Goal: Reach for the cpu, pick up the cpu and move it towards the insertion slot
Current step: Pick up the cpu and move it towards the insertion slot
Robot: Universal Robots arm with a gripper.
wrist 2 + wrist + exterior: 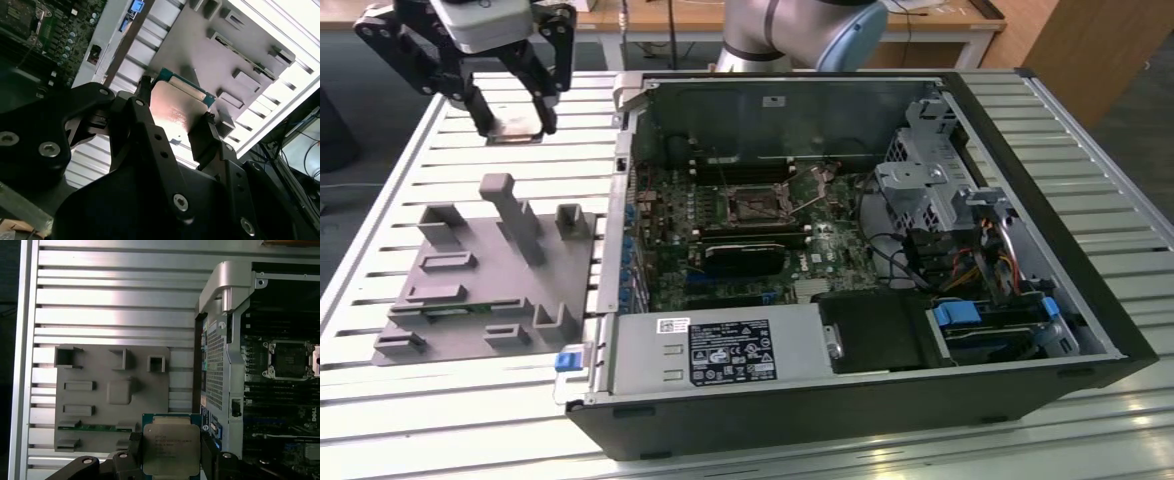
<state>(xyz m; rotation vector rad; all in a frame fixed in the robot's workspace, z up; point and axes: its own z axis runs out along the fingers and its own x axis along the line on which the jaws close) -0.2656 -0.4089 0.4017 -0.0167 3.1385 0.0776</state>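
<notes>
My gripper (515, 122) hangs above the slatted table at the exterior view's far left and is shut on the cpu (520, 128). The cpu is a small square chip with a silvery top and a green rim. In both wrist views the black fingers (134, 450) press on two opposite edges of the cpu (171, 445) (176, 112). The insertion slot (754, 207) (289, 359), a shiny square frame with a dark centre, lies on the motherboard inside the open computer case, well apart from the gripper toward the exterior view's right.
A grey fixture tray (467, 285) (100, 400) with raised blocks lies on the slatted metal table (400, 180), beside the open computer case (854, 250). Its upright side wall (220, 340) stands between gripper and motherboard. A silver power supply (720, 352) and drive bays fill the case's near side.
</notes>
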